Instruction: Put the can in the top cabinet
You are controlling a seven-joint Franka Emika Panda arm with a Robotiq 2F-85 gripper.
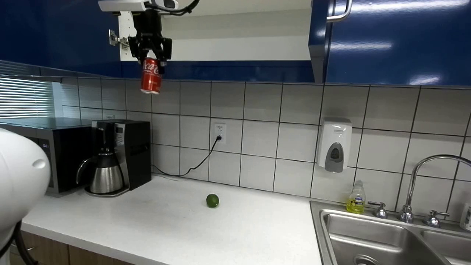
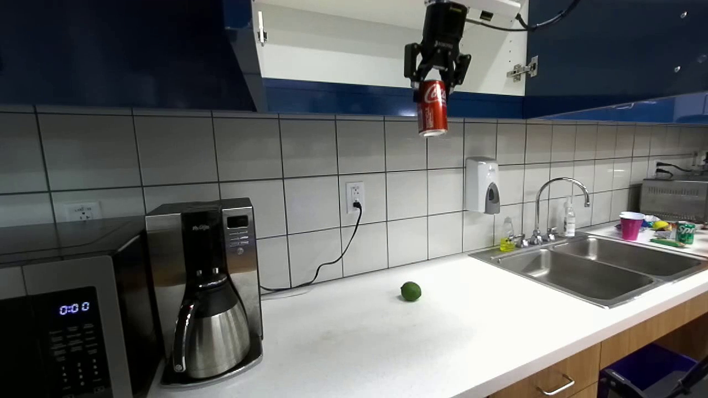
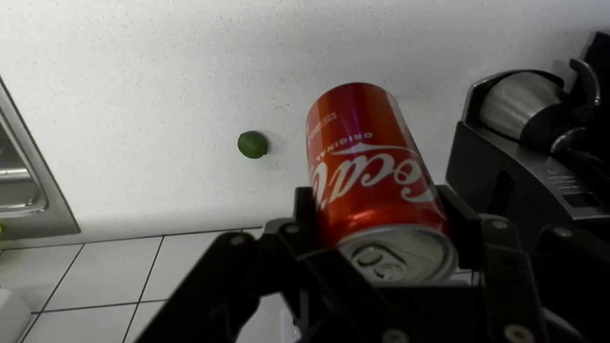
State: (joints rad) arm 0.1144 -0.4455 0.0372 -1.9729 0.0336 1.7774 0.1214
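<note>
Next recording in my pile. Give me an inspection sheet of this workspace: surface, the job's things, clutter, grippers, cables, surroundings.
Surface: white counter, finely speckled in the wrist view.
Job's things: red can held clear of the counter, outside the top cabinet, which stands open.
Clutter: green fruit on the counter; pink cup and green can beyond the sink.
Grippers: one black gripper, clamping the red can near its tab end.
Cables: black cord running from the wall outlet toward the coffee maker, other end hidden; black cable above the gripper.
Surroundings: microwave beside the coffee maker; soap dispenser on the tiled wall.
</note>
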